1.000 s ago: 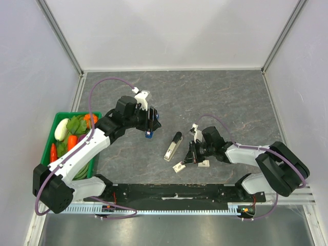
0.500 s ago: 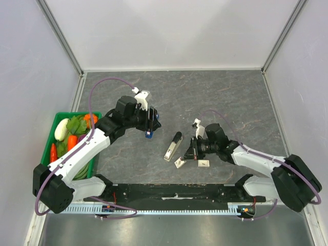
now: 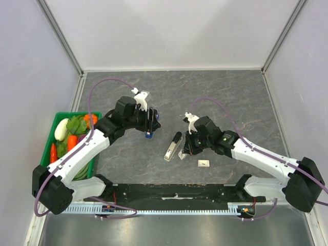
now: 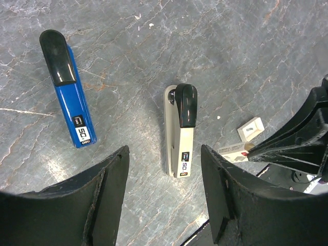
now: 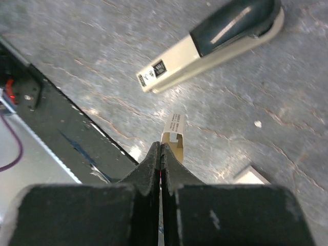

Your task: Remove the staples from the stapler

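The stapler (image 4: 180, 132) lies flat on the grey stone-patterned table (image 3: 230, 97), near the middle and a little towards the near edge. Its black cap points away from the arm bases and its labelled end points towards them. It is closed and nothing touches it.

The left gripper (image 3: 150, 122) hangs above the table with its jaws apart and nothing between them. In the left wrist view its two black fingers (image 4: 110, 184) frame the stapler from above. The blue stapler (image 4: 69, 95) lies to one side, parallel to the grey one and well apart from it. From the top camera the blue stapler shows just under the left gripper's tip.

The right gripper (image 5: 161, 148) is rising well clear of the table just beside the stapler's labelled end, with its jaws pressed together. A small tan cardboard box (image 5: 173, 132) hangs at its fingertips, pointing towards the stapler but not reaching it. The box is nipped between the tips.

A small white square piece (image 3: 204, 163) lies on the table near the right gripper, towards the near edge. A green basket (image 3: 69, 113) of vegetables stands at the left edge of the table
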